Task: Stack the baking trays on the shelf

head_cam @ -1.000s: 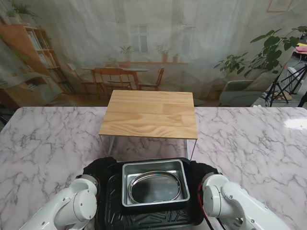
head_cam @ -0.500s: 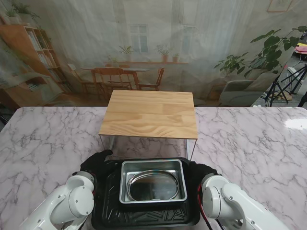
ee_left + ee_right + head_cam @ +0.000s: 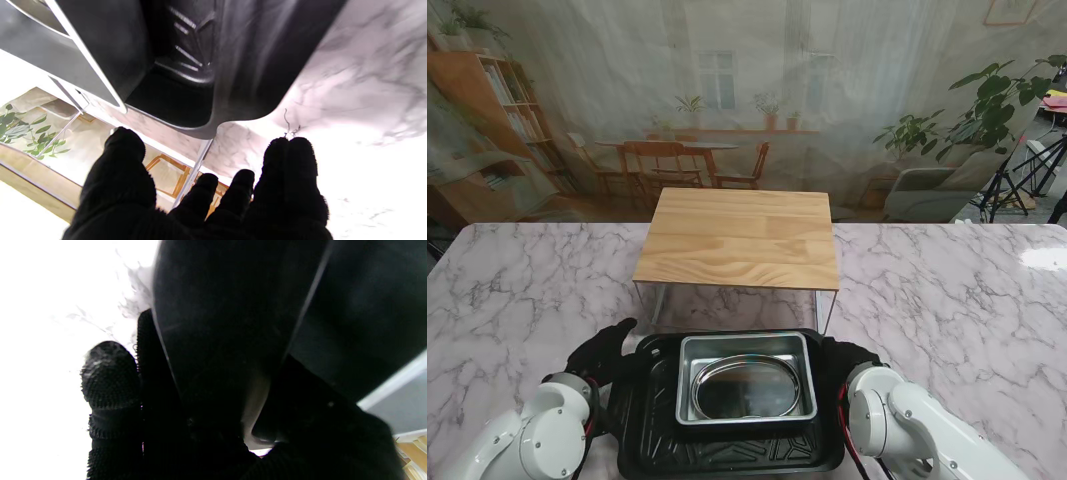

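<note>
The black baking tray (image 3: 727, 440) lies flat on the marble tabletop (image 3: 517, 290), at 6 o'clock from the wooden shelf (image 3: 739, 238) and nearer to me. Its far edge sits just in front of the shelf's metal legs. Nested inside it is a rectangular silver tray (image 3: 747, 345), which in turn holds an oval silver dish (image 3: 749, 388). All three are stacked together and rest level.

The left robot hand (image 3: 599, 350), in a black glove, sits at the 9 o'clock side of the black baking tray, near its far-left corner. Its fingers (image 3: 290, 166) are spread and hold nothing. In the left wrist view the fingertips stand apart from the rounded corner of the black baking tray (image 3: 233, 83), with bare marble showing between them.

The right robot hand (image 3: 847, 355) is at the 3 o'clock side of the black baking tray, against its far-right edge. In the right wrist view the tray rim (image 3: 217, 356) runs between the gloved digits: the thumb on one face, the other fingers (image 3: 110, 373) on the opposite face. The hand is clamped on the rim.

The shelf top is a plain wood panel, well apart from both robot hands.
</note>
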Available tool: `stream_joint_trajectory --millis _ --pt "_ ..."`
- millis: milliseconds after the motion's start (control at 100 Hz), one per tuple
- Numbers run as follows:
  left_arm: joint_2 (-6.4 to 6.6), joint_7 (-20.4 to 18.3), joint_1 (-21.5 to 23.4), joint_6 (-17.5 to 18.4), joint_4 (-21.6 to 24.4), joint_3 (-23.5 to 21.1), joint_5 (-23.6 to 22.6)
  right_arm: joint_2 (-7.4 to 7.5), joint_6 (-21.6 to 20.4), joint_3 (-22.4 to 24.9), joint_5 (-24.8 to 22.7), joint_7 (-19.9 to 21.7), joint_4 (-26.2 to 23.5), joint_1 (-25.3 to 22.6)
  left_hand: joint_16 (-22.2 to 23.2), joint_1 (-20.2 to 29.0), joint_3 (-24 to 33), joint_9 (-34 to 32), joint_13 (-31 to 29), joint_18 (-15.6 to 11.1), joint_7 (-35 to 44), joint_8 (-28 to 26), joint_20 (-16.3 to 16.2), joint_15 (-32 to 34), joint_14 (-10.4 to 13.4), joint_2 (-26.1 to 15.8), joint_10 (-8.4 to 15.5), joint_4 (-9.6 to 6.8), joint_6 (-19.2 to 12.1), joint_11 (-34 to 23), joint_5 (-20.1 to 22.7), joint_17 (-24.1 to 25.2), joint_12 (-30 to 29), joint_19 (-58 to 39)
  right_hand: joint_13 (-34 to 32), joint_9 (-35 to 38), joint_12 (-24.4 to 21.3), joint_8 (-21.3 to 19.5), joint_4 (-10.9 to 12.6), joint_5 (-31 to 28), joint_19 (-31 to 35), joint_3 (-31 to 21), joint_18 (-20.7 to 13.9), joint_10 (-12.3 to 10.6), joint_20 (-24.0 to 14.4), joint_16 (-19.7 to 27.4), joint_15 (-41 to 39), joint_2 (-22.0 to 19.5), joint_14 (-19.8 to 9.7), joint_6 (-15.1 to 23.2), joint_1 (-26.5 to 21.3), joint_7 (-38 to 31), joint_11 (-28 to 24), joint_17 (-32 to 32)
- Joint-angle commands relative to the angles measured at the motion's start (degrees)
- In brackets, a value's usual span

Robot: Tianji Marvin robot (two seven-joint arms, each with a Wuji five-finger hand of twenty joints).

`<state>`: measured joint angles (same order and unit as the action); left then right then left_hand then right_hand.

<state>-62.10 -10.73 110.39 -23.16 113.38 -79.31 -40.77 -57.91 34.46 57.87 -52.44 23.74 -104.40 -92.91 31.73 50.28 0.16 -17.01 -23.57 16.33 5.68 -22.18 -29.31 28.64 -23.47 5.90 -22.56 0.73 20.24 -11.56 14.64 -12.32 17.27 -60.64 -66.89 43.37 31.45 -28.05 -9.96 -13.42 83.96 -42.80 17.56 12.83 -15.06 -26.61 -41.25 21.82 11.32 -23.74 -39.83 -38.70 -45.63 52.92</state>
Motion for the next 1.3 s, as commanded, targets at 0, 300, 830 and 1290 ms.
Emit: stream_joint_trajectory --millis 0,300,830,1290 --pt "0.61 -1.11 1.85 -0.66 1.02 -0.34 0.67 -0.17 0.04 -0.41 0.19 0.42 0.88 -1.02 0.2 -1.61 -1.69 4.82 1.75 -1.6 -1.49 -1.39 -0.68 0.74 -3.6 -0.42 -1.85 0.1 3.4 2.54 -4.09 0.09 -0.64 1.23 -1.09 -0.69 -0.13 0.76 2.41 -4.54 1.31 -7.2 1.38 0.93 0.52 -0.26 -4.11 -4.19 1.89 22.18 -7.63 -1.08 -2.14 0.26" --pt "0.72 -2.5 5.51 -2.09 3.66 -0.86 5.2 -0.17 -0.22 -0.47 0.18 0.41 1.12 -0.83 -6.75 -1.5 -1.35 10.0 5.2 -2.24 -6.69 7.17 1.32 -3.86 -3.68 3.15 -3.48 0.03 3.85 12.5 -6.67 0.41 -9.79 5.27 -1.01 -0.62 -0.17 0.81 2.3 -4.64 1.27 -7.16 1.39 0.94 0.52 -0.32 -4.12 -4.2 1.71 22.15 -8.02 -1.15 -2.22 0.23" --pt "0.88 -2.59 4.95 -6.6 2.71 2.69 7.09 -0.12 -0.03 -0.83 0.43 0.44 1.69 -0.49 -0.8 18.09 8.74 2.24 -1.59 -8.09 -4.78 0.84 0.49 2.87 0.84 7.54 -4.83 -5.5 3.44 9.73 -6.73 -5.18 -0.99 0.82 -1.34 -0.52 -0.17 0.95 2.25 -4.76 1.27 -7.61 1.27 1.04 0.51 -0.38 -4.26 -3.72 1.64 21.89 -8.66 -1.15 -2.23 0.45" --pt "-0.66 4.31 0.49 -11.54 -1.93 7.18 8.55 0.29 1.23 -2.28 1.99 1.78 2.4 0.97 -1.29 21.77 32.68 -18.67 -19.21 -10.18 6.2 -1.48 3.83 6.44 5.92 6.57 -1.05 1.64 -8.99 4.33 1.53 -20.56 3.05 -5.3 -3.88 1.47 0.85 0.79 0.48 -5.01 2.38 -16.86 0.6 1.18 1.01 -0.44 -4.94 2.58 1.13 24.05 -11.34 -1.9 -2.51 3.09"
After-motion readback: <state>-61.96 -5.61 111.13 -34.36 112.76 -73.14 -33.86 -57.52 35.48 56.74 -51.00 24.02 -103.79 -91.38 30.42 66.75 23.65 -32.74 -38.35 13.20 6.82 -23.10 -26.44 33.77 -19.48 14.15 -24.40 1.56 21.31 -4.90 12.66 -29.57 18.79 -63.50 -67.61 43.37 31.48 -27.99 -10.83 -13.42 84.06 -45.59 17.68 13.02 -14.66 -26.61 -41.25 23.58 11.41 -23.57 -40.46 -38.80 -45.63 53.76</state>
